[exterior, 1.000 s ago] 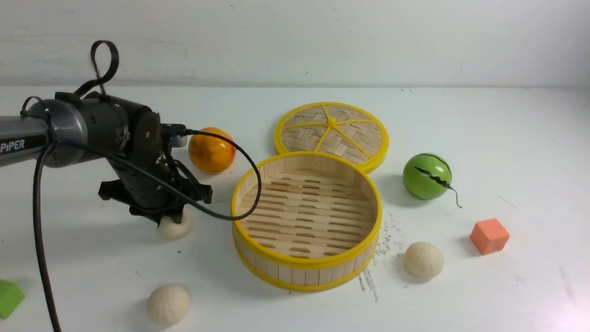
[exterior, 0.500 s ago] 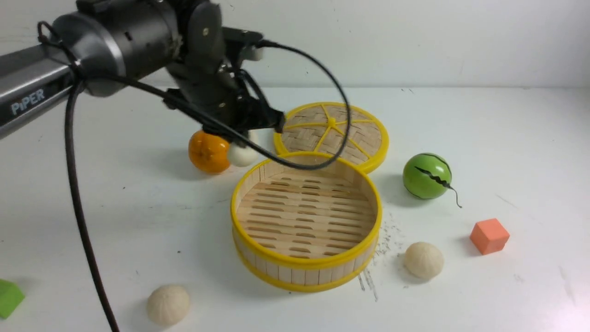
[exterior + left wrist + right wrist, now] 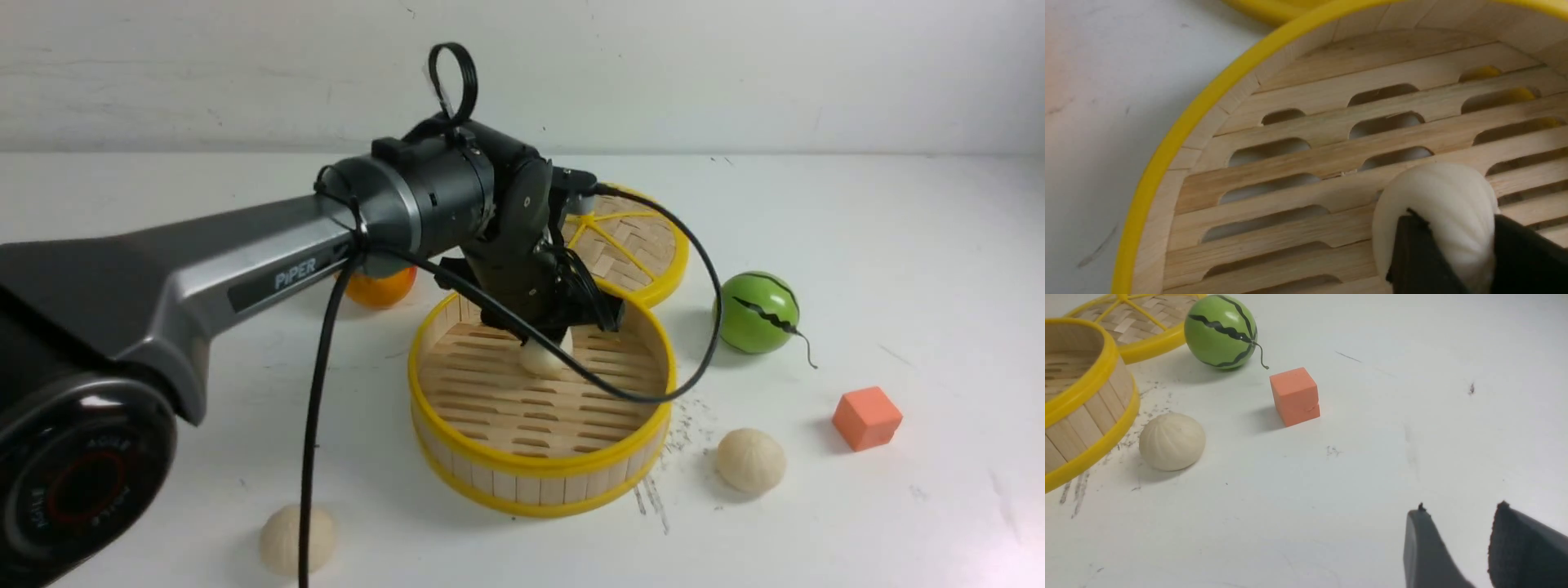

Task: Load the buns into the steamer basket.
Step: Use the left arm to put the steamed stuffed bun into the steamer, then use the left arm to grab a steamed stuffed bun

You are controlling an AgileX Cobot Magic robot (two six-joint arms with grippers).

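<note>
Inside steamer basket [image 3: 539,467], toward its far wall: bun [image 3: 540,358] lodged between jaws of left gripper [image 3: 1453,216]; clamped or freed, cannot tell.

The left arm [image 3: 245,261] has a silver-grey link lettered PiPER in white, between black rounded joint housings; one round cap [image 3: 82,482] carries a red ring. A black cable [image 3: 314,425] trails along it. The jaws are dark tapered wedges.

You get only a sliver of the orange fruit [image 3: 380,288] behind the left arm [image 3: 204,261], whose wrist covers part of the lid [image 3: 645,245] (whether the left gripper [image 3: 1453,215] presses the bun [image 3: 1437,190], you cannot tell).
</note>
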